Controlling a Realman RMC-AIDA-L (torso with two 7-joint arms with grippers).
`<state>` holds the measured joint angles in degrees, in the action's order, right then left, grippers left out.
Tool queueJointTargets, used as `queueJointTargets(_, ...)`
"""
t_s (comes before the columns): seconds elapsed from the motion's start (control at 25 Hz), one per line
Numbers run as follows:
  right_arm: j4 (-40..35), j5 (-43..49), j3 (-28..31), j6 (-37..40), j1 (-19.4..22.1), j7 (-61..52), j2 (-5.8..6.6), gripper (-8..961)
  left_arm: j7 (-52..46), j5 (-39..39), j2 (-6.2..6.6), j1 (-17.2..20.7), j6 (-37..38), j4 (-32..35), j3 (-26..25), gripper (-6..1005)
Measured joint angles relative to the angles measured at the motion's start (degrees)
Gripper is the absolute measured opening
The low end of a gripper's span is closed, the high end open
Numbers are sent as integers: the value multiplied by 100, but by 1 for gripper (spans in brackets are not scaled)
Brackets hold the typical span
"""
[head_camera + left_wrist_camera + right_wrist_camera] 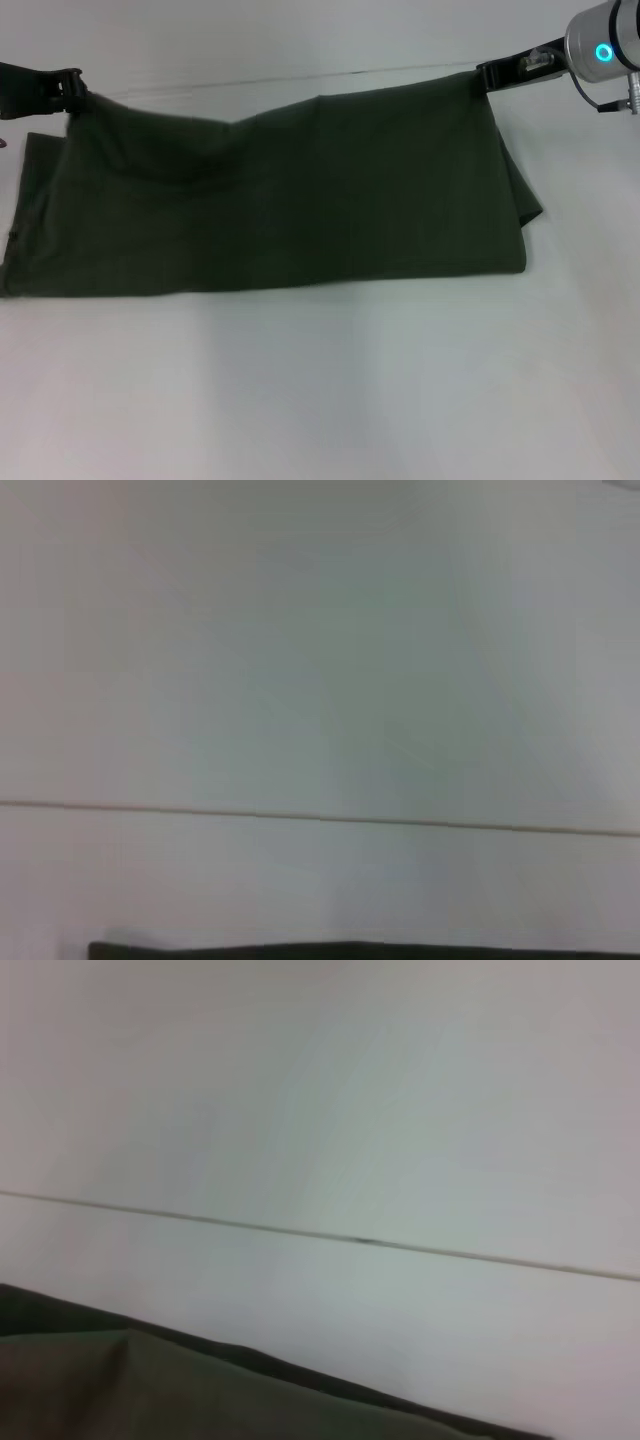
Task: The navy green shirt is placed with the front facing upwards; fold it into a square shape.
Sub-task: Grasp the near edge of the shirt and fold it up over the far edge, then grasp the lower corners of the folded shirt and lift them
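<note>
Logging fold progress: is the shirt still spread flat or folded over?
Folded over: the navy green shirt lies doubled, both grippers at its far corners.

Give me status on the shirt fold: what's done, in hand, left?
Done: the navy green shirt already lies doubled into a long band on the white table.
In hand: the left end effector and right end effector each pinch a far corner of the top layer, with the edge sagging between them.
Left: the band is much wider than deep, so crosswise folds remain.

Matt cloth shirt (300,200), smooth table (330,400)
</note>
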<state>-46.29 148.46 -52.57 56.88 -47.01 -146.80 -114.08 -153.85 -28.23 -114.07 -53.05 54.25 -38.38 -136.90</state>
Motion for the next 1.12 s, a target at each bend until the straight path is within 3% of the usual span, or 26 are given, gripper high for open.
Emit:
queueJointTargets(0.36,16,597,51,-226,-101,-210,55,123,-304,196,-2,34,0,-44,61,270)
queueJointTargets(0.68,-66,843,71,-159,-145,-482,136,427,-347,164,-98,239,180,-539,48,442)
queueJointTargets(0.8,-90,845,72,-30,-139,-482,156,546,-347,160,-106,268,299,-641,40,680)
queueJointTargets(1.12,-246,677,99,455,-79,-326,188,685,-337,140,-123,338,702,-1004,25,773)
